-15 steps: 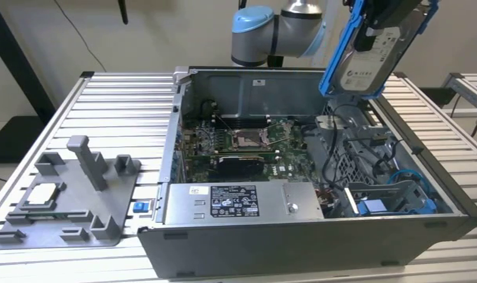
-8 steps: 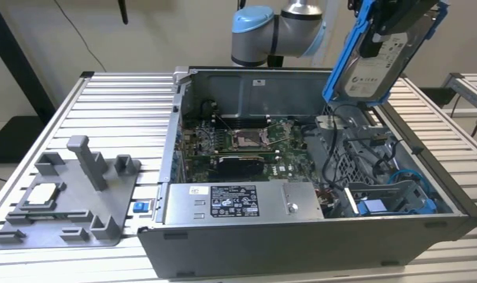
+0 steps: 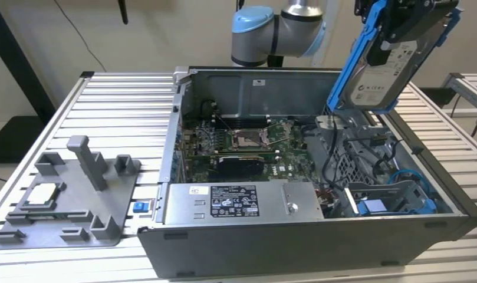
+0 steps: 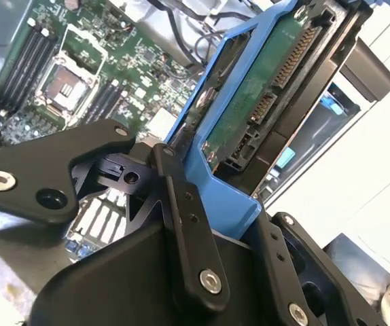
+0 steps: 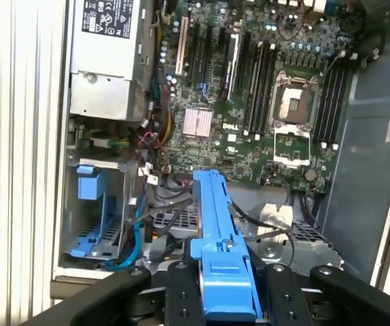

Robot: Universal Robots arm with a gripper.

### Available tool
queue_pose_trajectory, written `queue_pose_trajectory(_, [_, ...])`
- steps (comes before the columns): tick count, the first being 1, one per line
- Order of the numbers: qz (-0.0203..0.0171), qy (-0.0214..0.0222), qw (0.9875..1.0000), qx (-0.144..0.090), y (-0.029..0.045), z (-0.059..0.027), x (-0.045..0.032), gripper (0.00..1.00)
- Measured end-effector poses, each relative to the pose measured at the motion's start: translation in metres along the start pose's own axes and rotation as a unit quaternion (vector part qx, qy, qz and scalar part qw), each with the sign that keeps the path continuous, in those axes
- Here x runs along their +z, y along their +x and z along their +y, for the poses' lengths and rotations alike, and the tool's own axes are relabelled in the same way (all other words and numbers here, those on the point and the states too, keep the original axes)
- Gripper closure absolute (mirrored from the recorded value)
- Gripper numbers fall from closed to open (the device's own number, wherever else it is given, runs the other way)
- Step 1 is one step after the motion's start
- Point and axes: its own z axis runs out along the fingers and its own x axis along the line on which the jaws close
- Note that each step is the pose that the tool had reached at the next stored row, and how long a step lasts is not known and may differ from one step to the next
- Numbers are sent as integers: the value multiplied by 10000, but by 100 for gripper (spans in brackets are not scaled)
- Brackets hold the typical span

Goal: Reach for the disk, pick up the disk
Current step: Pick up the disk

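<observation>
- Holding the disk (image 3: 386, 65) up in the air, the gripper (image 3: 407, 23) sits at the exterior view's upper right, above the open computer case (image 3: 317, 236).
- Fingers (image 4: 181, 224) pinch the disk by its blue carrier frame (image 5: 215, 231); black links clamp either side of the frame in both wrist views.
- Disk hangs roughly on edge, tilted, white label facing the exterior camera, its lower end just above the case's rear corner.
- Second wrist view shows the disk's green circuit board and connector side (image 4: 263, 102).
- Motherboard (image 5: 263, 88) with empty CPU socket lies well below the disk.
- Blue bracket (image 3: 380, 206) sits in the drive bay near the case front.
- Grey fixture tray (image 3: 65, 200) with a small silver chip (image 3: 40, 194) rests on the counter (image 3: 120, 106), well apart at the exterior view's left.
</observation>
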Motion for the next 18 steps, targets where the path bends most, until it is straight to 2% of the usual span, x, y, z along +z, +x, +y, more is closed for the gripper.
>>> queue_pose_trajectory(2, [3, 21, 10000, -2, 17, 5, 0, 100])
queue_pose_trajectory(7, [12, 130, 9999, -9, 41, 32, 7, 100])
queue_pose_trajectory(8, [17, 163, 9999, -11, 46, 38, 6, 100])
queue_pose_trajectory(12, [33, 340, 9994, -23, 57, 60, 10, 100])
queue_pose_trajectory(13, [36, 367, 9993, -24, 59, 65, 11, 100])
queue_pose_trajectory(18, [37, 374, 9993, -25, 59, 68, 10, 100])
